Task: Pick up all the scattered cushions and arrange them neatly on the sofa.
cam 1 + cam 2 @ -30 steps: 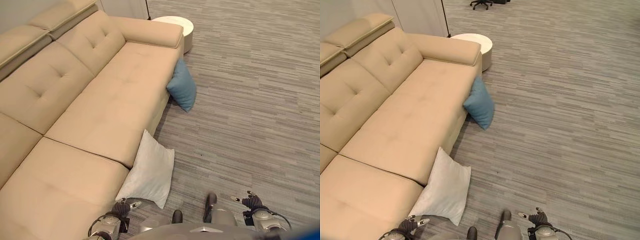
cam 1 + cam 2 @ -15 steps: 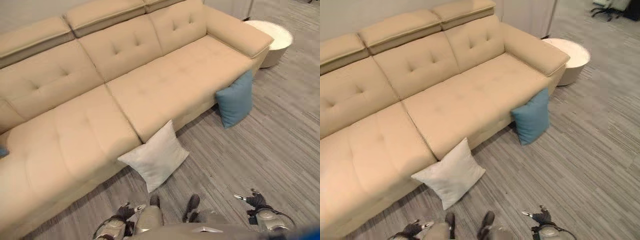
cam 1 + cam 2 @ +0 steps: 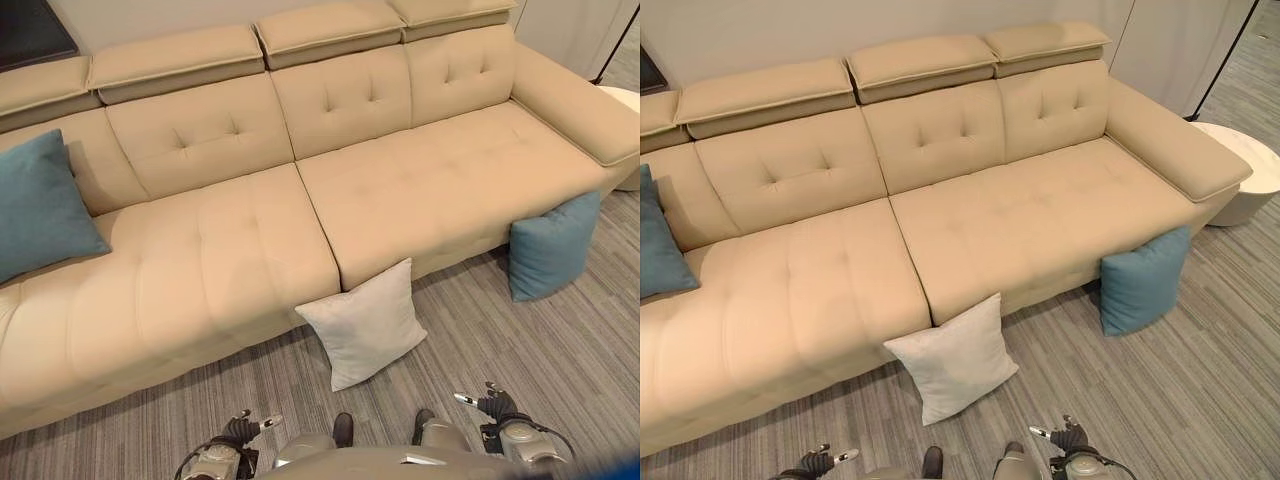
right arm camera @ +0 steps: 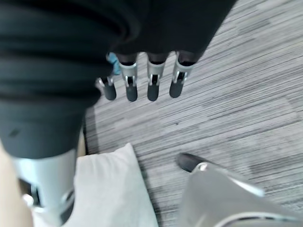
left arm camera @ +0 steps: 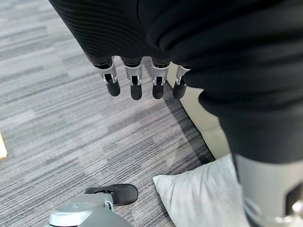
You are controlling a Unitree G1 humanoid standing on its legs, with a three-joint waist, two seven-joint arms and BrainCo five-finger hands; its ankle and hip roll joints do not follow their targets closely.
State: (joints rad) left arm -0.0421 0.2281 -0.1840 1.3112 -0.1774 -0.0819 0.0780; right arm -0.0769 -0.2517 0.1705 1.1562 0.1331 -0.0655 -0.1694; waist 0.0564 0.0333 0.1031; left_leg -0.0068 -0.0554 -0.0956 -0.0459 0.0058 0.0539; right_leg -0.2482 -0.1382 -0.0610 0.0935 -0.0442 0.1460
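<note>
A white cushion (image 3: 365, 322) stands on the floor, leaning against the front of the beige sofa (image 3: 240, 260) near its middle. A blue cushion (image 3: 553, 246) leans against the sofa's front at the right end, also on the floor. A third, teal cushion (image 3: 40, 205) rests on the seat at the far left against the backrest. My left hand (image 3: 240, 432) hangs low at my side, its fingers (image 5: 135, 82) straight and empty. My right hand (image 3: 497, 405) hangs low too, with straight fingers (image 4: 151, 82) holding nothing. The white cushion (image 5: 203, 198) lies below both hands.
A round white side table (image 3: 1245, 170) stands past the sofa's right armrest. Grey striped carpet (image 3: 560, 350) spreads in front of the sofa.
The whole view has swung left, so the camera moved; the sofa still stands at a slant to me and the teal cushion on the left seat has come into view. Both hands stay low.
</note>
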